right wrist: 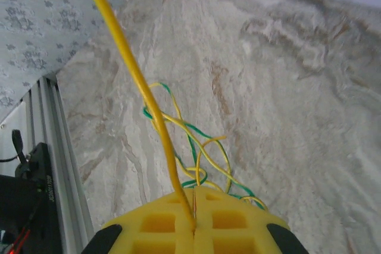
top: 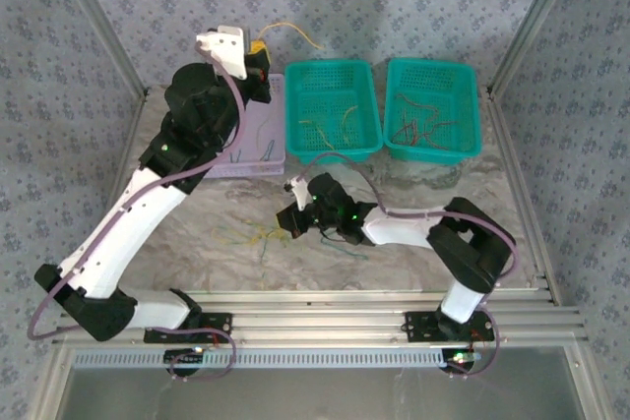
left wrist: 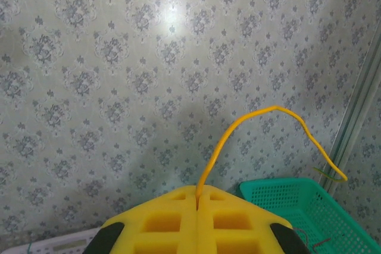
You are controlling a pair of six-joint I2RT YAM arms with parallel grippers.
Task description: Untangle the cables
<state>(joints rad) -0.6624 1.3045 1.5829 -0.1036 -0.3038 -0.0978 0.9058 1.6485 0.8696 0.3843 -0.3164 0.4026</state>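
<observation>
My left gripper (top: 258, 52) is raised at the back left, above the lilac tray (top: 258, 159). Its yellow jaws (left wrist: 197, 199) are shut on one yellow cable (left wrist: 262, 112), which arcs up and right toward the teal basket (left wrist: 309, 206). My right gripper (top: 288, 223) is low over the table's middle, shut (right wrist: 194, 209) on another yellow cable (right wrist: 128, 66) that runs up and left from the jaws. Just beyond its tips, a loose tangle of yellow and green cables (right wrist: 193, 141) lies on the marble tabletop (top: 258, 237).
Two teal baskets (top: 332, 145) (top: 433, 150) stand side by side at the back, each holding several sorted wires. The lilac tray holds a few green wires. Metal frame posts (top: 522, 36) and patterned walls enclose the table; an aluminium rail (right wrist: 56, 147) runs along the near edge.
</observation>
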